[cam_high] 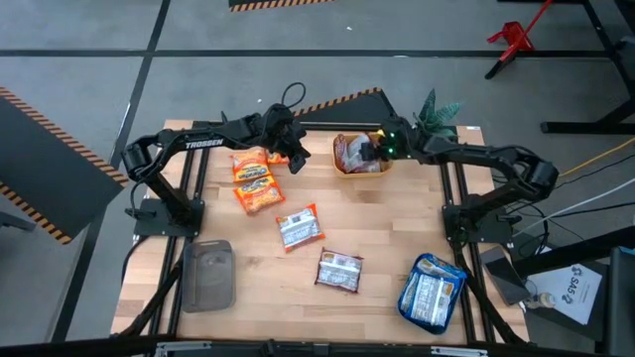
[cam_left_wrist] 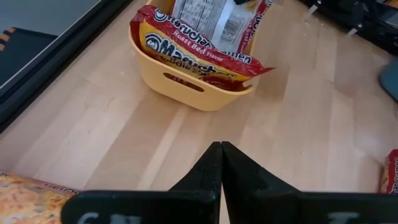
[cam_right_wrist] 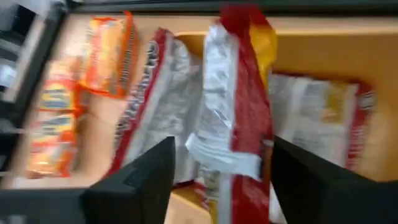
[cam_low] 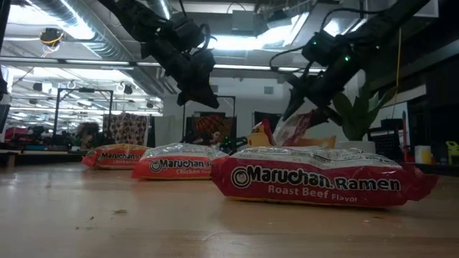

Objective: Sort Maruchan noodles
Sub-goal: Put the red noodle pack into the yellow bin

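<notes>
crinkly red-and-white ramen packet

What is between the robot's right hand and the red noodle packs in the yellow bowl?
Nothing visible. The right hand hangs open right over the yellow bowl, its fingers on either side of a red noodle pack standing up in it. The left hand waits shut beside the orange packs.

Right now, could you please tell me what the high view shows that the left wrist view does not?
Only the high view shows the grey tray and both arms. Only the left wrist view shows the shut left pincer close up and the "Roast Beef" lettering on a red packet. Both show the yellow bowl of red packets and the orange packets.
</notes>
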Controlling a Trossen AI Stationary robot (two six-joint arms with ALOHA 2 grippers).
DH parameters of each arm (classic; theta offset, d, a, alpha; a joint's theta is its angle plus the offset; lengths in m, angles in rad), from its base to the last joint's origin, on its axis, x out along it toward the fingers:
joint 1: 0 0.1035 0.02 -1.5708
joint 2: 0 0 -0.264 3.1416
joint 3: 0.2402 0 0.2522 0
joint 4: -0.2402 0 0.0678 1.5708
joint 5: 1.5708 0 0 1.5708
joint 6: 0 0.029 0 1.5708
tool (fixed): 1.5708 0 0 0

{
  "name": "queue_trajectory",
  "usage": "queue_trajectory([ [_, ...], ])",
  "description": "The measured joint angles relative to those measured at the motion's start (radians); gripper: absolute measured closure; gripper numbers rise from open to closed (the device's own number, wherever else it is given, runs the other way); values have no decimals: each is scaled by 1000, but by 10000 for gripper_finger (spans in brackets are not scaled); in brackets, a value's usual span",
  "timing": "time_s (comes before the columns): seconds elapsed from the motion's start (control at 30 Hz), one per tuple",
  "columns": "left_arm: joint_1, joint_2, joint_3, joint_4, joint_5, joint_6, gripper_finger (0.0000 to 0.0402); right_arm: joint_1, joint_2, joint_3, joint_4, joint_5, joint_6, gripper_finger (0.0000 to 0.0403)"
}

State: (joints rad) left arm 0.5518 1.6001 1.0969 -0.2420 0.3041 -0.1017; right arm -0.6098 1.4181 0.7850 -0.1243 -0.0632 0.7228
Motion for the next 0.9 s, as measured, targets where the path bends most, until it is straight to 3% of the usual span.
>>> queue_trajectory([
  [0.3, 0, 0, 0, 0, 0, 6, 401, 1, -2, 236, -432, 221, -122, 183],
  [0.53, 0, 0, 0, 0, 0, 7, 401, 1, -1, 341, -461, 228, -190, 219],
  [0.7, 0, 0, 0, -2, 49, 8, 401, 15, 13, 286, -473, 125, -168, 244],
  [0.9, -1, 0, 0, -4, 323, 63, 401, 183, 10, 247, -577, -95, -29, 251],
])
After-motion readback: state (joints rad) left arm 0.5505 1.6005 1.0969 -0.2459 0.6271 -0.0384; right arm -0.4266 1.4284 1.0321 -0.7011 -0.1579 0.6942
